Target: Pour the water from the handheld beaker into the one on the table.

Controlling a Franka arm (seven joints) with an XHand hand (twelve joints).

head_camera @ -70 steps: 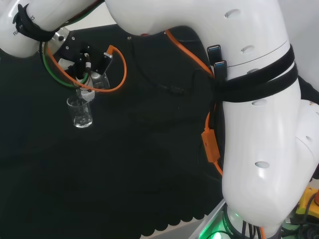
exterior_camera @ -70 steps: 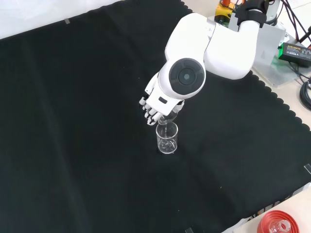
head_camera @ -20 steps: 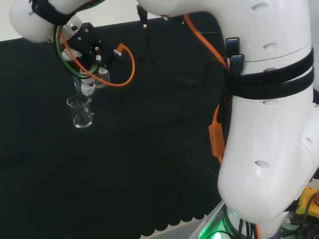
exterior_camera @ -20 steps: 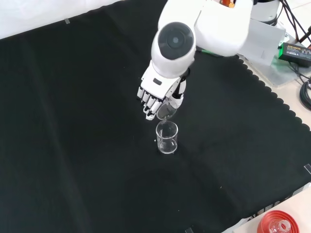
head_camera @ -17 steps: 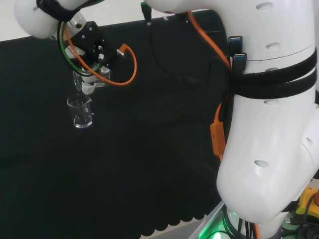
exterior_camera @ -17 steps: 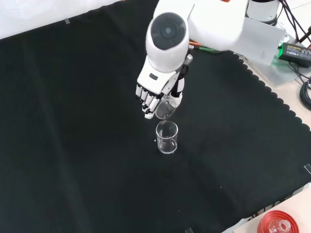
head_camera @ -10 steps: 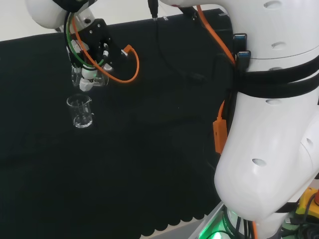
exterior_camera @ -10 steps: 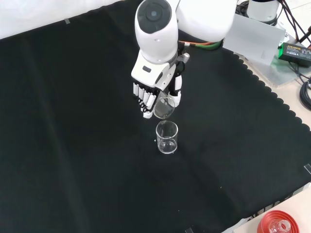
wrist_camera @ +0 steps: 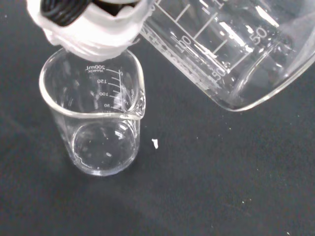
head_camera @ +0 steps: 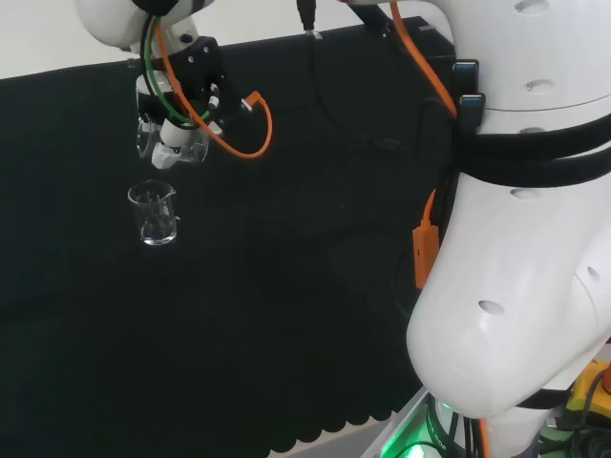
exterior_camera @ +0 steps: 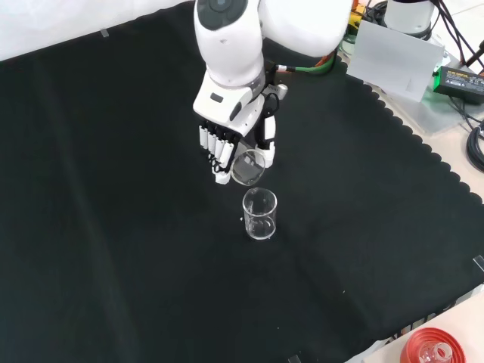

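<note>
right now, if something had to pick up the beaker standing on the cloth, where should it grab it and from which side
Probably round the straight glass wall of the standing beaker, at mid height, coming in level from the side. It stands upright with an open mouth and a pouring spout on its rim, so keep off the rim. In the front view, the lower or right side looks freest, since the hand with the held beaker hangs above and to its upper left.

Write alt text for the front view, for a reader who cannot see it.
A white robot arm's hand holds a clear beaker tilted in the air just above and apart from a second clear beaker standing upright on the black cloth. The arm comes in from the view's top, its fingers curled round the held beaker.
</note>
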